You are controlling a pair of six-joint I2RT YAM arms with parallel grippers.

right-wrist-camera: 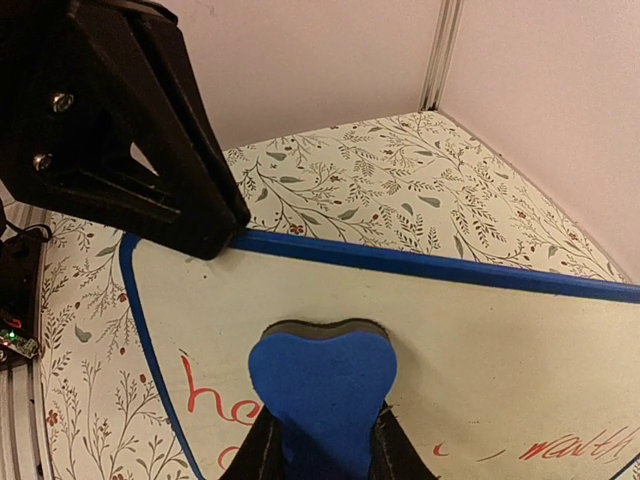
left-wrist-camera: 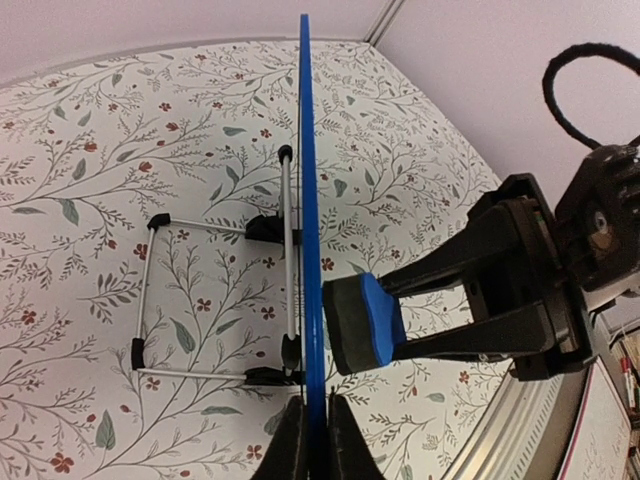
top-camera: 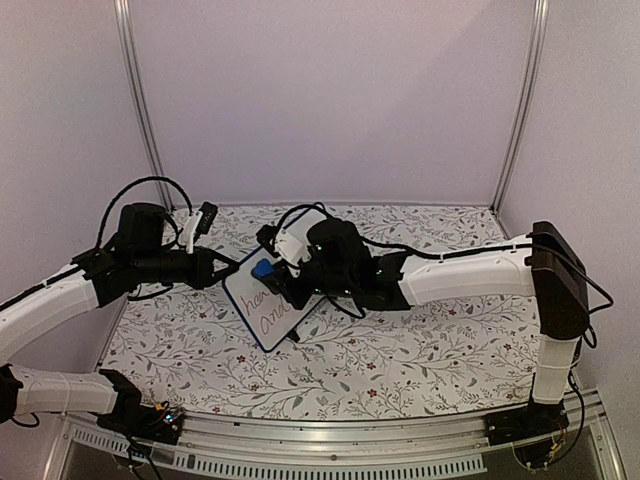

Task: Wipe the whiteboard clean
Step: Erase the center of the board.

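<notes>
Whiteboard at frame centre bore red handwriting, left gripper clamped on its blue edge, right gripper squeezed blue eraser against its face

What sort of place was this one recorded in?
Probably a lab test booth: plain lilac walls, metal corner posts, and a floral tablecloth with a metal mounting rail along the near edge.
</notes>
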